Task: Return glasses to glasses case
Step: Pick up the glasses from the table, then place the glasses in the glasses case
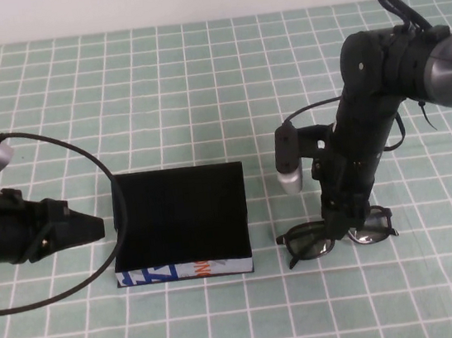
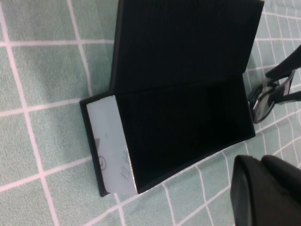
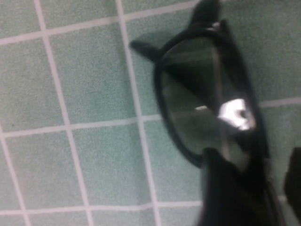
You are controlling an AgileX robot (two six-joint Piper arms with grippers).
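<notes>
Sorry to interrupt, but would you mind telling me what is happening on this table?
The right gripper is down at the glasses, which lie on the checked table right of the glasses case. The case is open and nothing is inside. The left gripper hangs left of the case, holding nothing.

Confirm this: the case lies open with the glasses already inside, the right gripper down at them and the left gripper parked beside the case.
Wrong on one point. In the high view the glasses lie on the table right of the open glasses case, not inside. The right gripper is at them; the left gripper is beside the case.
</notes>
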